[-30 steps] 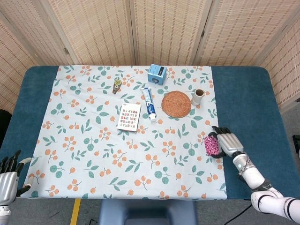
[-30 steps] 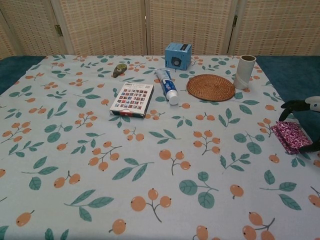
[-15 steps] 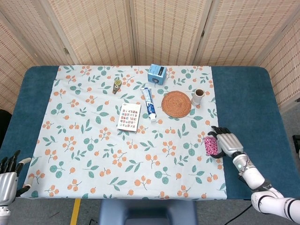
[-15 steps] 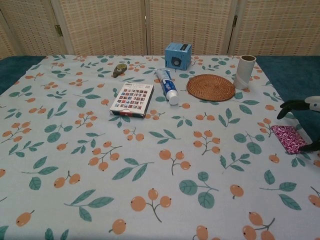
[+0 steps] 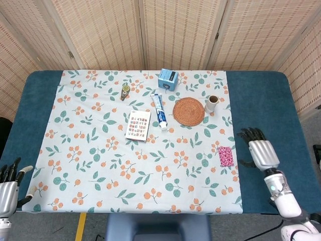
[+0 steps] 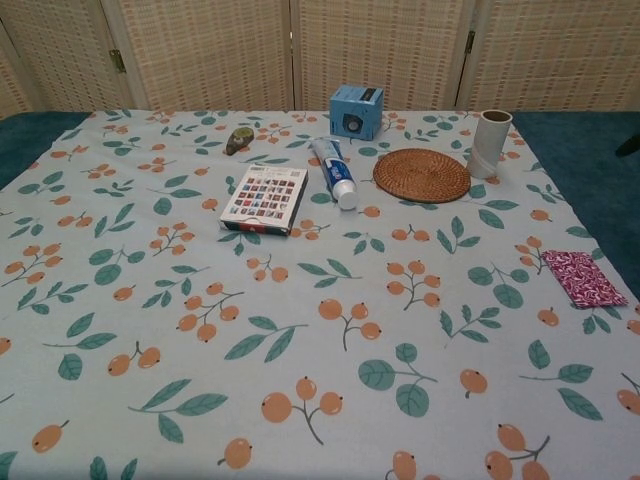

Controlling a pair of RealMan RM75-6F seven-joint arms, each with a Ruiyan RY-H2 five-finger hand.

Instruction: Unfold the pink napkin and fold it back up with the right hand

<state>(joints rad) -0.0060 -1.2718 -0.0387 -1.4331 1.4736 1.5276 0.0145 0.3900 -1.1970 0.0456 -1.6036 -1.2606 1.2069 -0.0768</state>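
Note:
The pink napkin (image 5: 226, 156) lies flat and folded into a small rectangle at the right edge of the floral cloth, also seen in the chest view (image 6: 583, 278). My right hand (image 5: 261, 150) hovers over the blue table to the right of the napkin, apart from it, fingers spread and holding nothing. My left hand (image 5: 9, 187) shows at the bottom left corner of the head view, off the table's front edge, fingers apart and empty. Neither hand's body shows in the chest view.
On the floral cloth (image 5: 100, 150) stand a blue box (image 5: 168, 79), a toothpaste tube (image 5: 159, 111), a woven round mat (image 5: 189, 111), a cardboard tube (image 5: 211, 103), a patterned booklet (image 5: 138, 125) and a small round item (image 5: 124, 91). Wicker screens stand behind.
My right hand let go of the napkin and pulled away to the right and up. The napkin went from bunched in the fingers to lying flat on the cloth.

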